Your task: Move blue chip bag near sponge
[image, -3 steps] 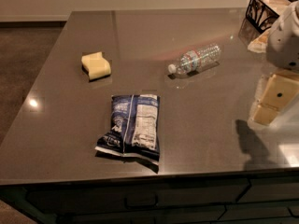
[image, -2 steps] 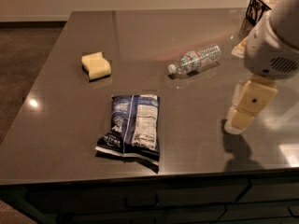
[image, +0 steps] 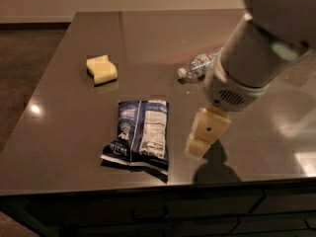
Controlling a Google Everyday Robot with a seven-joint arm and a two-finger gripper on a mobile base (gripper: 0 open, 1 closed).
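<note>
The blue chip bag (image: 140,134) lies flat near the front edge of the dark table, its white label panel facing up. The sponge (image: 101,69) sits apart from it, further back and to the left. My gripper (image: 198,147) hangs just above the table, a short way to the right of the bag, with its cream blocky end pointing down and left. It holds nothing that I can see. The arm's big grey body fills the upper right of the view.
A clear plastic water bottle (image: 196,66) lies on its side behind the gripper, partly hidden by the arm. The table (image: 64,147) has its front edge just below the bag and its left edge beside the sponge.
The arm has swung left and forward from the right edge of the table. The gripper now hangs close to the right side of the bag. Bag, sponge and bottle have not moved.
</note>
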